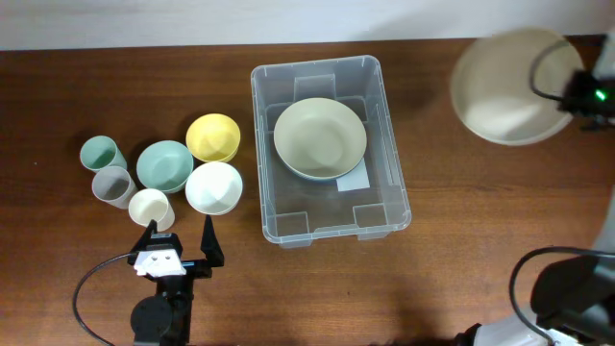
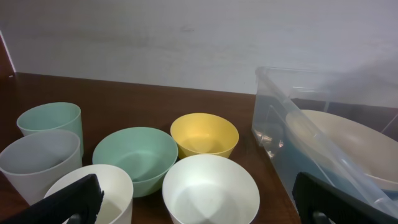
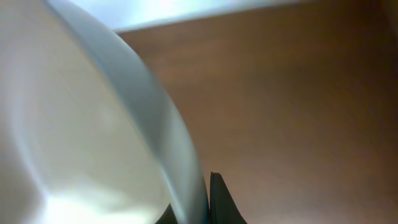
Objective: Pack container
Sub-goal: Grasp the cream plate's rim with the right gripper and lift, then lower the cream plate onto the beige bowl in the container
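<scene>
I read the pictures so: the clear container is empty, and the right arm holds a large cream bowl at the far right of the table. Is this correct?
Not fully. The container is not empty: a cream bowl lies inside it, as the overhead view shows. The right arm does hold a cream bowl at the far right.

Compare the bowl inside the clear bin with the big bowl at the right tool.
One cream bowl sits upright inside the container; the other is outside it, rim pinched by the right tool. The bowl inside is sharp, the held bowl blurred. Both are large, round, empty.
</scene>
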{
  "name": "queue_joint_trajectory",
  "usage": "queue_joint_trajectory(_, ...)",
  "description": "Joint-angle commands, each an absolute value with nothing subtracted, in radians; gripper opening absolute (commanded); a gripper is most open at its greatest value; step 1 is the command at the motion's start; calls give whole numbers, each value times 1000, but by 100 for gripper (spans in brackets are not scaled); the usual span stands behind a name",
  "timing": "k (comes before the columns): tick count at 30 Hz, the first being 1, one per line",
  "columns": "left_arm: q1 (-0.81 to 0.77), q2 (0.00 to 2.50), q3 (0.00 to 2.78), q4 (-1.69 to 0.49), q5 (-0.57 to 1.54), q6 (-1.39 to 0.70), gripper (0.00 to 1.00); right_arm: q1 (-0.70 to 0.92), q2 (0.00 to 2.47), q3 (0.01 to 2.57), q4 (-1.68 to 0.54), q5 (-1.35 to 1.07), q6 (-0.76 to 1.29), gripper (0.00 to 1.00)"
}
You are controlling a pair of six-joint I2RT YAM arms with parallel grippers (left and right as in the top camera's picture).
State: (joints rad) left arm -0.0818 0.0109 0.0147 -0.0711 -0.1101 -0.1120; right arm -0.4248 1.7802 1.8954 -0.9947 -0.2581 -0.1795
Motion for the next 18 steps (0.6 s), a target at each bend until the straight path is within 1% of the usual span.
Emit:
queue_joint_trajectory(1, -77, 6, 10, -72, -101, -96, 100, -266, 1772, 1937, -961, -276, -175, 4)
queue_joint_trajectory(5, -78, 6, 10, -72, -101, -96, 100, -101, 1776, 1935, -899, -228, -141, 4)
queue_joint_trajectory(8, -78, 6, 10, -72, -101, -96, 100, 30, 1782, 1935, -860, -135, -141, 4)
queue_joint_trajectory(11, -78, 6, 10, -72, -100, -96, 100, 112, 1800, 1935, -856, -90, -141, 4)
queue_joint_trajectory(18, -78, 6, 10, -72, -101, -96, 100, 243, 1926, 1934, -855, -102, -89, 4)
